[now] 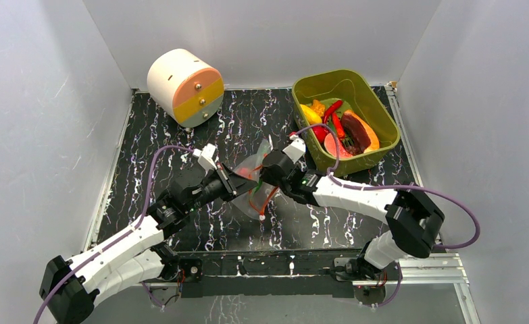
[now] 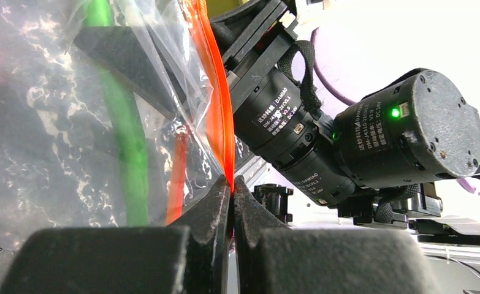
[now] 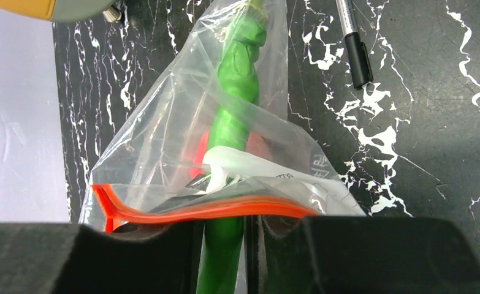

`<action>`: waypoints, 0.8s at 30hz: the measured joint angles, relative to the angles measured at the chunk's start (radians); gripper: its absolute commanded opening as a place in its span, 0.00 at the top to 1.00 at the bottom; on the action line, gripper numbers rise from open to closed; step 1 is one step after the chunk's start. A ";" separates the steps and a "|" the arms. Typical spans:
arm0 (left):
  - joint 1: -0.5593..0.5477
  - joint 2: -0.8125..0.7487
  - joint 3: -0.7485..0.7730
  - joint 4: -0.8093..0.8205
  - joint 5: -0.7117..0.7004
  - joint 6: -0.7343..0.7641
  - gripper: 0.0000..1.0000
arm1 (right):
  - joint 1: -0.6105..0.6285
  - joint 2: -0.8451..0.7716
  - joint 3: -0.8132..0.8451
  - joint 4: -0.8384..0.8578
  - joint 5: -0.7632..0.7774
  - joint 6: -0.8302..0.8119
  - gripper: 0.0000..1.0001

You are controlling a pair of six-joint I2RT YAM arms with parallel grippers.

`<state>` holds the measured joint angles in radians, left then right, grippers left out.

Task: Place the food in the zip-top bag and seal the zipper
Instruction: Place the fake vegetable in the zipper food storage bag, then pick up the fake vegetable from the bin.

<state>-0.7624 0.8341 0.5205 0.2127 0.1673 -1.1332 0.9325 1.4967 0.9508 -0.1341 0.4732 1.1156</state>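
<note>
The clear zip-top bag (image 1: 253,189) hangs between my two grippers over the middle of the table. My left gripper (image 2: 232,182) is shut on the orange-red zipper (image 2: 223,122) at one end of the mouth. A long green pepper (image 3: 237,92) reaches through the mouth into the bag (image 3: 157,141), and its near end sits between the fingers of my right gripper (image 3: 222,226), which is slightly open around it. The zipper (image 3: 225,209) curves across just above those fingers. Something red (image 2: 176,177) also lies inside the bag. More food (image 1: 336,121), including a red chili and yellow pieces, lies in the olive-green tub (image 1: 376,108).
A cream cylinder with small orange and yellow drawers (image 1: 184,86) stands at the back left. A black pen (image 3: 355,49) lies on the marbled table beyond the bag. White walls close in the table's left, back and right sides.
</note>
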 measured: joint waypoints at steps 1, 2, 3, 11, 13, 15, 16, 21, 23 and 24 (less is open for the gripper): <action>0.000 0.000 0.000 -0.002 0.000 0.003 1.00 | 0.002 0.000 0.000 0.002 0.000 -0.001 0.67; 0.000 0.000 0.000 -0.003 -0.002 0.006 1.00 | 0.003 0.000 0.000 0.005 0.000 -0.007 0.63; 0.000 0.000 0.000 -0.005 -0.003 0.011 1.00 | 0.004 0.000 -0.002 0.005 -0.001 -0.014 0.58; 0.000 0.035 0.031 -0.069 -0.040 0.098 1.00 | 0.004 -0.103 -0.040 -0.019 -0.083 -0.105 0.39; 0.000 0.050 0.047 -0.093 -0.048 0.126 1.00 | 0.004 -0.147 -0.037 -0.044 -0.113 -0.126 0.40; 0.000 0.063 0.065 -0.114 -0.056 0.154 1.00 | 0.004 -0.194 -0.024 -0.083 -0.154 -0.153 0.42; 0.000 0.068 0.075 -0.125 -0.060 0.168 1.00 | 0.004 -0.208 -0.018 -0.094 -0.168 -0.162 0.44; 0.000 0.075 0.103 -0.167 -0.076 0.218 1.00 | 0.004 -0.270 0.016 -0.177 -0.249 -0.219 0.54; 0.000 0.075 0.114 -0.186 -0.084 0.239 1.00 | 0.004 -0.286 0.024 -0.212 -0.264 -0.241 0.56; 0.000 0.075 0.120 -0.197 -0.089 0.250 1.00 | 0.004 -0.296 0.024 -0.230 -0.267 -0.253 0.57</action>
<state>-0.7628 0.9092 0.6403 0.0158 0.0788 -0.8833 0.9367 1.2011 0.9749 -0.3637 0.2058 0.8627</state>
